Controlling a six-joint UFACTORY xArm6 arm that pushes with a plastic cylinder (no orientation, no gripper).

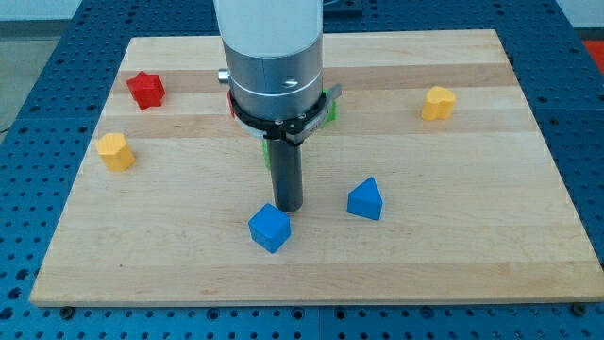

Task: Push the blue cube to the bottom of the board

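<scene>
No brand, label or writing readable anywhere we can see. Our arm (272, 57) comes in from the view's top, white upper casing over a grey metal collar with a dark clamp ring, ending in a straight dark rod; there is no claw on this rig, so no open or closed state to give. My tip (288, 209) sits on the board just above the blue cube (270, 228), at its upper right corner, touching or nearly so, we cannot tell which. The blue cube lies in the lower middle of the wooden board (453, 246), turned corner-on, matte and solid-looking, with a strip of bare wood between it and the board's bottom edge. A blue triangular block (365, 199) sits to the view's right of the tip, apart from the cube. A red star-like block (146, 89) is upper left, a yellow block (115, 151) at mid left near the edge, another yellow block (438, 103) upper right. Bits of green (331, 110) and red (230, 102) show behind the collar, shapes hidden. Board is pale, light-grained wood planks, on a blue perforated table (585, 189). Right half of the board below the yellow block is mostly bare.
</scene>
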